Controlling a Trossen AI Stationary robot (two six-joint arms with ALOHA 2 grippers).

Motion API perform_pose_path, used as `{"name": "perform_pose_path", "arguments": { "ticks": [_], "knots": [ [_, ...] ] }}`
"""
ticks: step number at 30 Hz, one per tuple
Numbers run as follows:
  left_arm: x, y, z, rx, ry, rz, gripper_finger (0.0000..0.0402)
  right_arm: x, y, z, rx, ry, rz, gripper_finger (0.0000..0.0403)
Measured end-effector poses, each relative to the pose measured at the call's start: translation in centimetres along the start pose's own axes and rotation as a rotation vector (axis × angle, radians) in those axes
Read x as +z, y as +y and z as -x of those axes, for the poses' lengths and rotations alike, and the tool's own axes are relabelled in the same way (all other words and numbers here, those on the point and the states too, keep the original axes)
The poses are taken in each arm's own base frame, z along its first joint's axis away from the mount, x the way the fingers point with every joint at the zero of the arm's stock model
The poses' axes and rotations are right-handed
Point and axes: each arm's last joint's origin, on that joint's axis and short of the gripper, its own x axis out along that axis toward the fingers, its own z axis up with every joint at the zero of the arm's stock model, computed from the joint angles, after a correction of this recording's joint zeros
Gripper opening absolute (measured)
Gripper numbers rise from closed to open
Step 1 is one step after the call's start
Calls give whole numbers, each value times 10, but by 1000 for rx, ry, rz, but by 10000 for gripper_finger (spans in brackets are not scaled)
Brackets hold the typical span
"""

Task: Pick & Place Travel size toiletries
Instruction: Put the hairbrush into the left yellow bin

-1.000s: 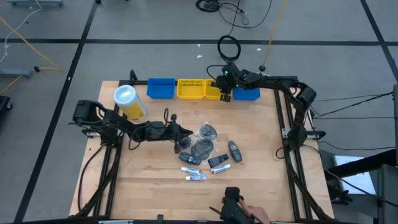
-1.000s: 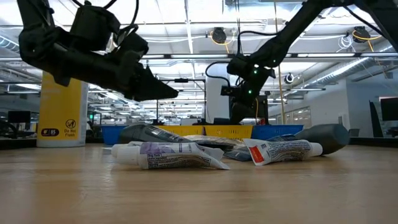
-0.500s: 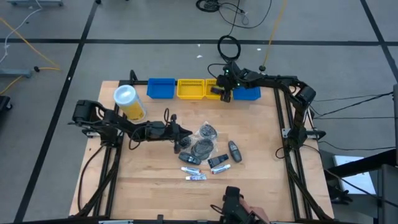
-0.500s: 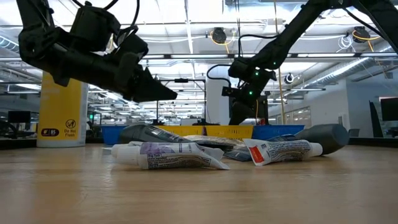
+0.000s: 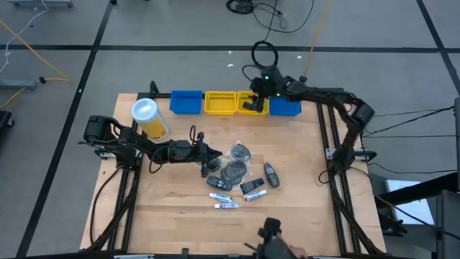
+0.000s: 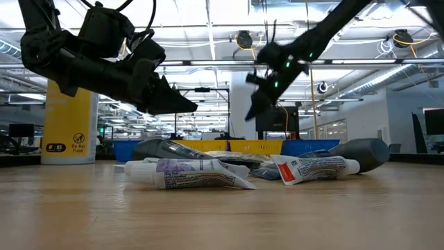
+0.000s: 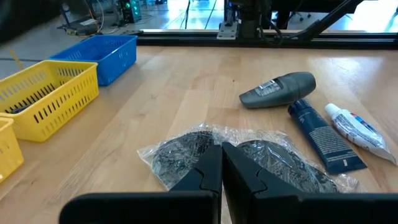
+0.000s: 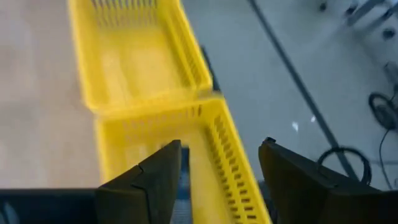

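Observation:
The toiletries lie in a loose pile mid-table: three grey discs in clear wrap (image 5: 241, 152) (image 7: 186, 146), two dark grey bottles (image 5: 270, 175) (image 7: 278, 89), a dark blue tube (image 7: 320, 134) and thin white tubes (image 5: 227, 205) (image 6: 187, 173). My left gripper (image 5: 213, 154) (image 7: 221, 168) is shut and hangs just left of the pile, above the table, with its tip beside the wrapped discs. My right gripper (image 5: 253, 104) (image 8: 219, 146) is open over the right-hand yellow bin (image 8: 230, 155) at the far edge. It holds nothing.
A row of bins stands along the far edge: blue (image 5: 186, 101), yellow (image 5: 220, 103), a second yellow one under the right gripper, and blue (image 5: 285, 108). A yellow canister with a white lid (image 5: 149, 117) stands far left. A person's hand holds a dark device at the near edge.
My right gripper has risen, staying by the right-hand yellow bin, and it has tipped as it went. The hand at the near edge is still in view.

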Motion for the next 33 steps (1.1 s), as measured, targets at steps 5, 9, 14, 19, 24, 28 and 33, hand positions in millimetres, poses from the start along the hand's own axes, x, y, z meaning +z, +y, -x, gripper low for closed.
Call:
{"name": "perform_pose_path", "arguments": {
  "ticks": [5,9,14,19,24,28,33],
  "knots": [
    [-1,0,0,0,8,-1,10,19,13,70,-30,-150,14,186],
    [-1,0,0,0,14,-2,10,23,24,130,-42,-259,-30,175],
    [-1,0,0,0,14,-6,10,29,37,200,18,-382,-67,159],
    [-1,0,0,0,14,-6,10,24,54,246,219,-563,-65,145],
    [-1,0,0,0,14,-4,10,-6,82,242,330,-638,-41,131],
    [-1,0,0,0,13,-2,10,-37,108,221,408,-773,-69,113],
    [-1,0,0,1,13,-2,10,-81,141,187,375,-866,-133,82]
  ]
}}
